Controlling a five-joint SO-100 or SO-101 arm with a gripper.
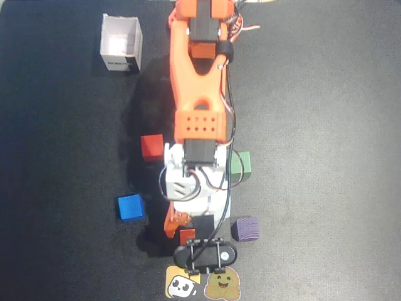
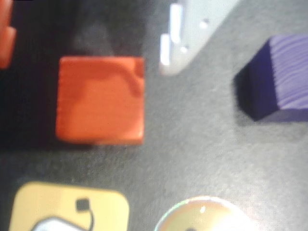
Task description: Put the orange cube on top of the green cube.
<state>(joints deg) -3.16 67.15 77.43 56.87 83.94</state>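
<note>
Orange cube (image 2: 100, 100) sits on the mat between the fingers, white finger (image 2: 185, 36) to its right and orange finger (image 2: 6, 41) at the left edge in the wrist view; gripper (image 1: 188, 229) part open, holding nothing; cube square to the jaws; green cube (image 1: 240, 164) lies up-right of the gripper in overhead view, partly behind the arm; purple cube (image 2: 279, 77) just beside.

The counter (image 1: 326, 94) was black with a fine grainy speckle. The arm (image 1: 199, 75) was bright orange, with a white and black part lower down. The orange cube (image 2: 100, 100) showed a plain matte orange top. The green cube (image 1: 241, 163) was plain green, the red cube (image 1: 151, 147) deeper red, the blue cube (image 1: 130, 207) bright blue. The purple cube (image 2: 284, 77) carried fine ridged lines. The small box (image 1: 121, 42) was white. Two stickers (image 1: 202, 283) were yellow and tan.
</note>
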